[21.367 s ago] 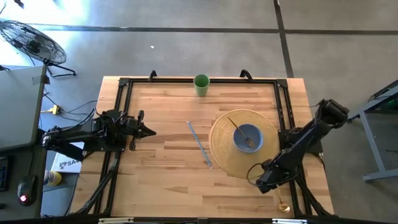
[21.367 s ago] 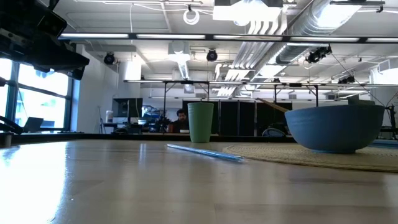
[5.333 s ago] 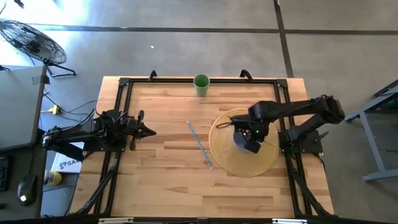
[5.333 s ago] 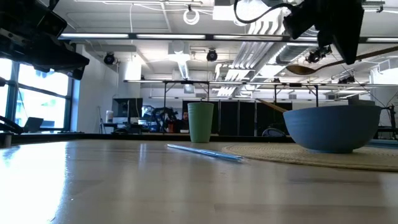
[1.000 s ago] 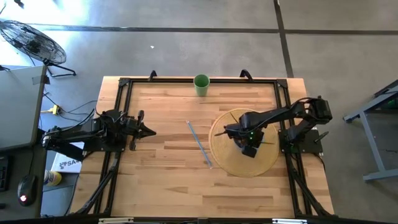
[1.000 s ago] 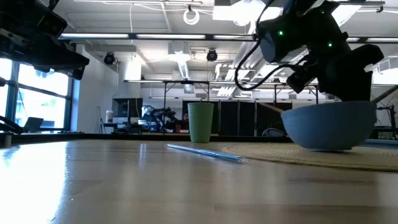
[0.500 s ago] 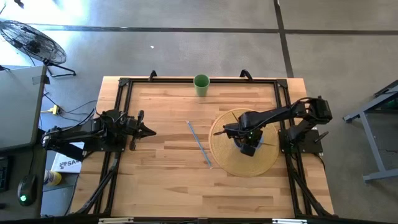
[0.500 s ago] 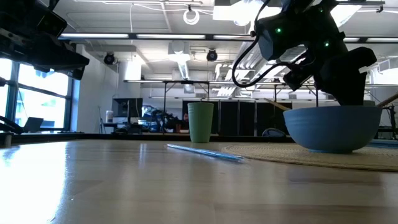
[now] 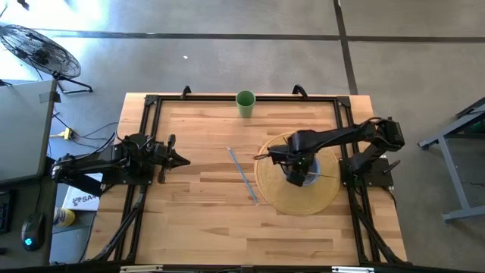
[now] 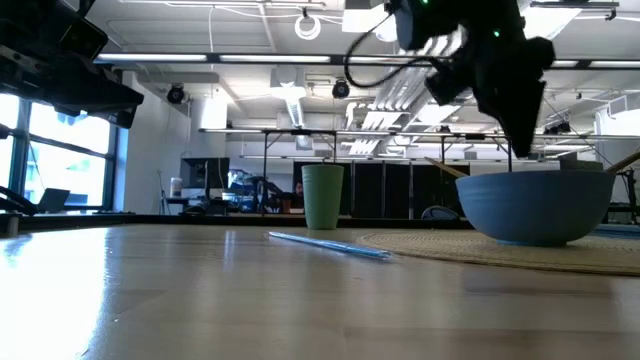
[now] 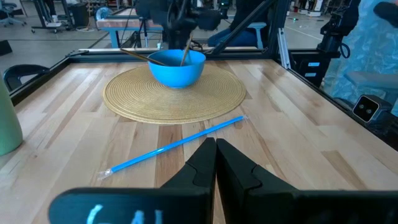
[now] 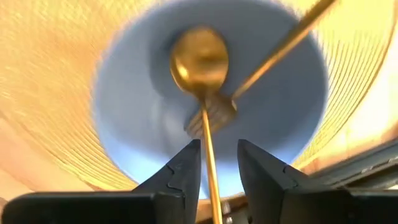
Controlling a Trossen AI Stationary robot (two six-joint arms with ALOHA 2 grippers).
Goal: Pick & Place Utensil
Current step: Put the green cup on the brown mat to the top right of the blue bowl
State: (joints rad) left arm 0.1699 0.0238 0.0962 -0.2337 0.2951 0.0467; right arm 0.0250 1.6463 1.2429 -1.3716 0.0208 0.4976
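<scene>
A gold spoon [image 12: 199, 59] lies in the blue bowl [image 10: 535, 205], head on the bowl's bottom beside a gold fork [image 12: 214, 115]. The spoon's handle [image 10: 625, 160] leans over the bowl's right rim. My right gripper [image 12: 217, 149] hangs open above the bowl [image 9: 311, 162], pointing down. Its fingers stand on either side of the spoon's handle without touching it. My left gripper [image 9: 184, 160] rests shut near the table's left edge, away from the bowl.
The bowl stands on a round woven placemat [image 9: 273, 189] on the table's right half. A blue straw [image 9: 242, 174] lies just left of the mat. A green cup [image 9: 245, 102] stands at the far edge. A dark frame runs around the table.
My right gripper has risen from low by the mat's near-right edge to just above the bowl, moving well toward the far-left. The spoon has moved from the table into the bowl, its handle over the right rim.
</scene>
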